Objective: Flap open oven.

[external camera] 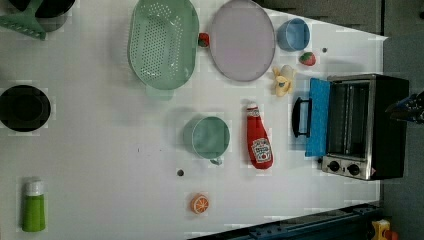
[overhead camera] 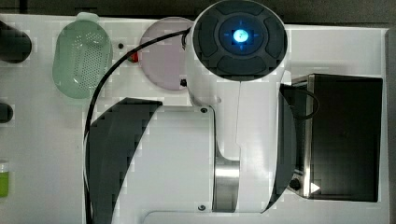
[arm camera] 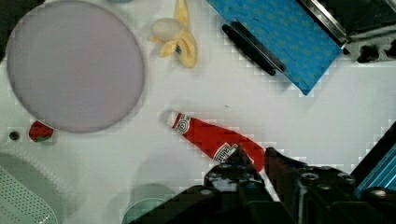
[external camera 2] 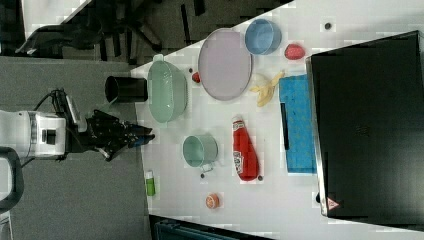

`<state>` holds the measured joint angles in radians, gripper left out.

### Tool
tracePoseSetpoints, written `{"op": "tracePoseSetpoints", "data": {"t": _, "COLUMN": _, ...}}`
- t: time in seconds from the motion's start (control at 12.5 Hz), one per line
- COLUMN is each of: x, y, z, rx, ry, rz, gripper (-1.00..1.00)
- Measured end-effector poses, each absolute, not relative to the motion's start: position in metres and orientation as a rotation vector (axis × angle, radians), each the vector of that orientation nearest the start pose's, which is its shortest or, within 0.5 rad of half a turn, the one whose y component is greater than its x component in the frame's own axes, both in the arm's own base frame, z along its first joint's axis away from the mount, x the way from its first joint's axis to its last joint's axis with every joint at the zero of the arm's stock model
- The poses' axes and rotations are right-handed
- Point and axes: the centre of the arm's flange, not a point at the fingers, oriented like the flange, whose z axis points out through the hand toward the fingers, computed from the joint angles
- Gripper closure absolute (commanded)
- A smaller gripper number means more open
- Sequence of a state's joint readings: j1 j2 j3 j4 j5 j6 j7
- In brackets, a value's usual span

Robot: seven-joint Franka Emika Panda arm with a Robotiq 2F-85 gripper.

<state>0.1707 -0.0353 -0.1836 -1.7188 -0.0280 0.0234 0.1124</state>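
Oven (overhead camera: 345, 137), top view: its black top lies at the top view's right, on the white table (overhead camera: 42, 154), with the steel front edge and one black knob facing the top view's left. The arm's (overhead camera: 238, 93) white body overlaps the oven's front.

Left view: the oven (external camera: 372, 127) stands at the left view's right edge of the table (external camera: 100, 165). Its bluish door (external camera: 317, 117) is flapped down flat toward the left view's left, the black bar handle (external camera: 300, 117) at its outer edge, the inner racks exposed, two knobs toward the lower side. A red ketchup bottle (external camera: 259, 137) lies just beside the door; a peeled banana (external camera: 283, 81) lies near the door's upper corner.

Right view: the pincer (external camera 2: 142, 136) hangs off the table's (external camera 2: 280, 200) edge at the right view's left, well apart from the oven (external camera 2: 370, 130) at the right view's right. A green cup (external camera 2: 200, 150), the ketchup bottle (external camera 2: 244, 150) and the open door (external camera 2: 298, 125) lie between them.

Wrist view: the pincer (arm camera: 261, 161) shows two dark fingertips (arm camera: 240, 156) close together with a narrow gap, gripping nothing. The ketchup bottle (arm camera: 210, 137) lies on the table (arm camera: 233, 88) beneath them. The door (arm camera: 280, 39) with its handle (arm camera: 254, 49) lies beyond the bottle, apart from the pincer. A pale round plate (arm camera: 74, 65) and the banana (arm camera: 177, 35) lie alongside.
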Motion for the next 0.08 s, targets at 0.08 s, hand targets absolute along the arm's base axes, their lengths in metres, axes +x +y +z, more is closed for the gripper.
{"op": "tracePoseSetpoints", "data": {"t": 0.08, "x": 0.5397, "y": -0.0116, "z": 0.5775, "rx": -2.873, "ry": 1.403, "rz": 0.110, "gripper": 0.65}}
